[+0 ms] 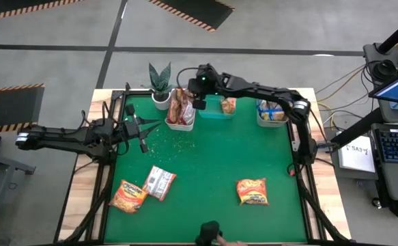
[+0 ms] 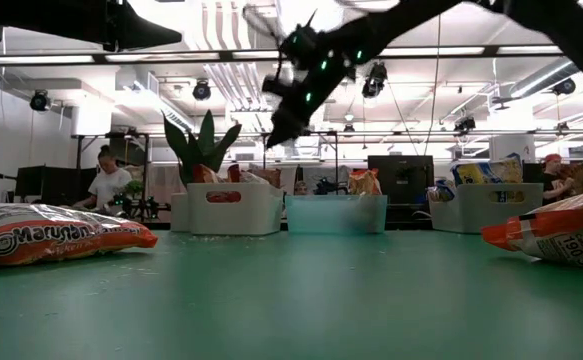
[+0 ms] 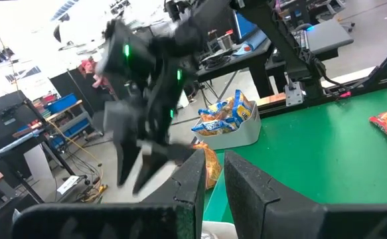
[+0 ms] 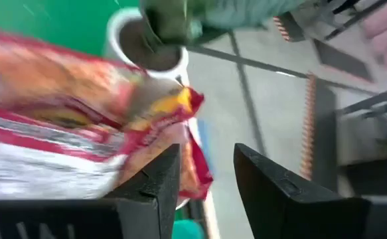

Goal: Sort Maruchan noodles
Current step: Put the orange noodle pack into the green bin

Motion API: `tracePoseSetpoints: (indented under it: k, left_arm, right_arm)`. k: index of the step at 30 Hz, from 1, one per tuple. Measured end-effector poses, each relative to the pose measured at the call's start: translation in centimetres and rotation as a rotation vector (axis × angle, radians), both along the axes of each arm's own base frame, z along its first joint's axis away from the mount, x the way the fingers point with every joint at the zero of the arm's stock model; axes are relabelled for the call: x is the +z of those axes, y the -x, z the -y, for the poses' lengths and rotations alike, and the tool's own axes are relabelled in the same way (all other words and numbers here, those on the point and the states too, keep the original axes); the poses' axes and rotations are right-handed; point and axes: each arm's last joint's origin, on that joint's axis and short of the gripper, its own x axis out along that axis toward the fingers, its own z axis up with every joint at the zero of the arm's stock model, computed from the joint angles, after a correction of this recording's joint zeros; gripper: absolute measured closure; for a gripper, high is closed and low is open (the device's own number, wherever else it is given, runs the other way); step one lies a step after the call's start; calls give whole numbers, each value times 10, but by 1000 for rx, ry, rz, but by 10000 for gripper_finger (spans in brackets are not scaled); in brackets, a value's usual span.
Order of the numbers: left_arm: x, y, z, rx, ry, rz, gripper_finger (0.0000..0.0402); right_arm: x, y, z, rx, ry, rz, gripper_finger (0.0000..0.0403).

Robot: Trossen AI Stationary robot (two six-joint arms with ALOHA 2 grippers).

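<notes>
My right gripper [image 1: 194, 96] hangs open above the white bin [image 1: 180, 123] at the table's far edge, clear of its rim in the low view [image 2: 274, 135]. Red-brown noodle packets [image 4: 60, 126] lie in that bin beneath the fingers, and nothing is between them [image 4: 206, 149]. An orange packet [image 1: 228, 104] sits in the teal bin [image 1: 216, 113], and blue-marked packets [image 1: 270, 109] fill the grey bin [image 1: 272, 121]. Three packets lie flat on the green mat: two at near left [image 1: 128, 196] [image 1: 159, 182] and one at near right [image 1: 252, 191]. My left gripper [image 1: 146, 131] waits shut at the left, holding nothing.
A potted plant [image 1: 160, 82] stands just left of the white bin, close to my right gripper. Crumbs are scattered on the mat [image 1: 164, 140] in front of the bins. The middle of the mat [image 1: 212, 157] holds no objects. People work at desks in the room behind.
</notes>
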Motion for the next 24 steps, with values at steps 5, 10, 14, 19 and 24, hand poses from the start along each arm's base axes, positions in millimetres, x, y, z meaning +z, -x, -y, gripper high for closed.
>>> tracePoseSetpoints:
  k: [5, 10, 14, 19, 24]
  left_arm:
    - [-1, -1, 0, 0, 29, 5, 362]
    - [-6, -7, 0, 1, 131, 8, 362]
    - [-14, -16, 0, 2, 276, 3, 362]
    - [-30, -31, 2, -25, 475, -37, 362]
    - [-47, -47, 8, -136, 726, -130, 362]
  right_arm:
    - [32, 19, -25, 108, -206, 109, 294]
    - [36, 40, -68, 197, -286, 139, 324]
    - [20, 54, -106, 265, -300, 183, 342]
    - [-11, 74, -142, 344, -298, 278, 357]
    - [-43, 90, -157, 399, -258, 389, 360]
